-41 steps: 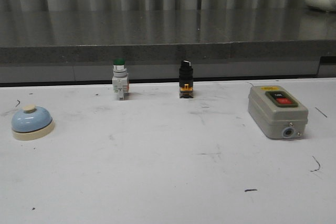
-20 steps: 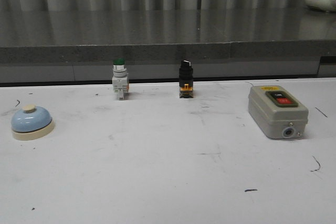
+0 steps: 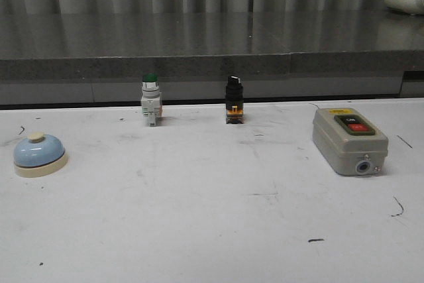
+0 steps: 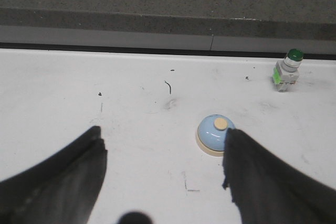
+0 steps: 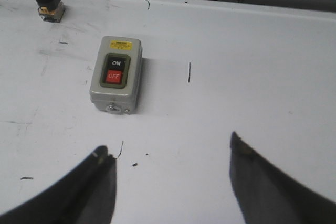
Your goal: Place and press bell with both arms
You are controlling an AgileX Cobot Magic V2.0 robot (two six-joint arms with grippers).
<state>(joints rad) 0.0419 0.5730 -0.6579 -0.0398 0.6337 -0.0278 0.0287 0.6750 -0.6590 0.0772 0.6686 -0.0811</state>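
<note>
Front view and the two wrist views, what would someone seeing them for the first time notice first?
Likely the light-blue bell standing alone at the table's left edge, and the grey switch box with its black and red buttons at the right. Between them, along the far edge, stand a green-capped push-button and a black selector switch. The left gripper hangs open near the bell; the right gripper hangs open short of the switch box.

Green-capped push-button (image 3: 150, 99) and black selector switch (image 3: 234, 99) upright along the white desk's (image 3: 212, 217) far edge, grey switch box (image 3: 350, 140) well right
</note>
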